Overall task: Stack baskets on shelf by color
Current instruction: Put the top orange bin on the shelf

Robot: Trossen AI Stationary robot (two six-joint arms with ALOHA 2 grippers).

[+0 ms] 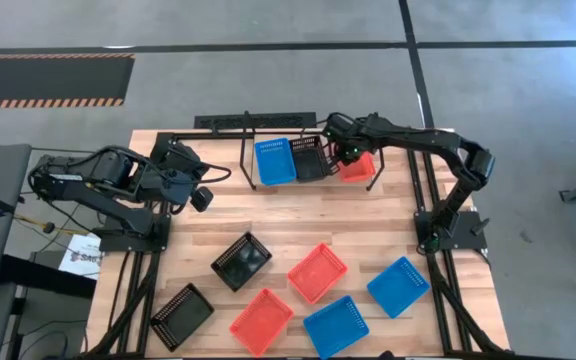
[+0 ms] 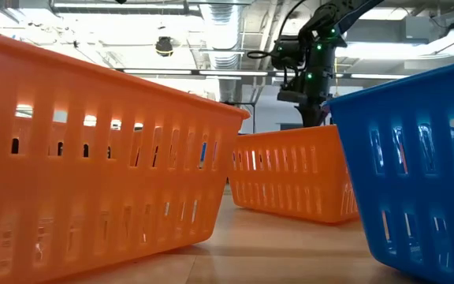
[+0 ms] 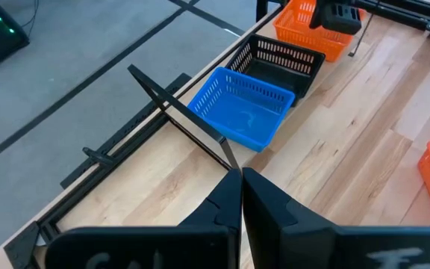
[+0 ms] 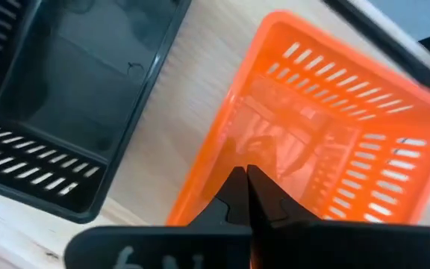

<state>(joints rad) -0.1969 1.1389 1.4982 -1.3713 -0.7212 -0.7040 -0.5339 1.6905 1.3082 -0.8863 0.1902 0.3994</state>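
Three baskets stand side by side on the shelf (image 1: 245, 150) at the table's far edge: blue (image 1: 275, 161), black (image 1: 309, 157) and red-orange (image 1: 360, 167). My right gripper (image 4: 243, 178) is shut and points steeply down into the red-orange basket (image 4: 327, 127), close to its long wall on the black basket's (image 4: 73, 97) side. My left gripper (image 3: 241, 183) hangs shut and empty above the table's left part, aimed at the shelf. Several more baskets lie loose on the near half of the table. My right gripper's shut fingertips (image 4: 237, 187) stand over the inner side of the red-orange basket's long wall (image 4: 215, 149), coming from above. I cannot tell whether they touch it. The basket rests flat on its bottom.
Loose on the near table lie two black baskets (image 1: 241, 261) (image 1: 181, 315), two red-orange (image 1: 317, 272) (image 1: 261, 321) and two blue (image 1: 335, 326) (image 1: 398, 286). The shelf's thin black rods (image 3: 178, 119) stand upright left of the blue basket. Bare planks lie between shelf and loose baskets.
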